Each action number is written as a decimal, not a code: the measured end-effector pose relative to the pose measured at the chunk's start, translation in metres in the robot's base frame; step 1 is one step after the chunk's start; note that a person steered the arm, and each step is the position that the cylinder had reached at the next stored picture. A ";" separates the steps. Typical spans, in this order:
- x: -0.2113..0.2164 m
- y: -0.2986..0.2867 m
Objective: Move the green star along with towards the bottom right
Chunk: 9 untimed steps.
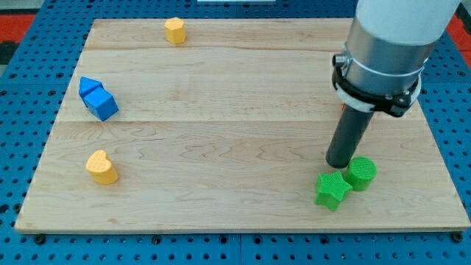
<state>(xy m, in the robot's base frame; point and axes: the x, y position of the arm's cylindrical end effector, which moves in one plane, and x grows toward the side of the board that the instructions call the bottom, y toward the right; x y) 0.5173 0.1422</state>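
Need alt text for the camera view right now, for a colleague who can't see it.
My tip sits just above the green star and green cylinder, near the board's bottom right. Two blue blocks and a yellow heart lie far left.

Wooden board [221, 184] carries green star [332, 190], green cylinder [361, 173], 2 blue blocks [97, 98], 2 yellow blocks [101, 167] [175, 30].

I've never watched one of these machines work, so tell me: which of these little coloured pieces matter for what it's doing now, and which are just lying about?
Part of the job:
- green star, near the board's bottom right
- my tip, just above the star
- green cylinder, touching the star's right side

Just lying about:
- two blue blocks, view's left
- yellow heart, lower left
- yellow block, top
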 end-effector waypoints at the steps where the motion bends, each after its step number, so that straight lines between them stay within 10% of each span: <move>1: -0.001 -0.001; 3: 0.013 -0.075; 9: 0.047 -0.042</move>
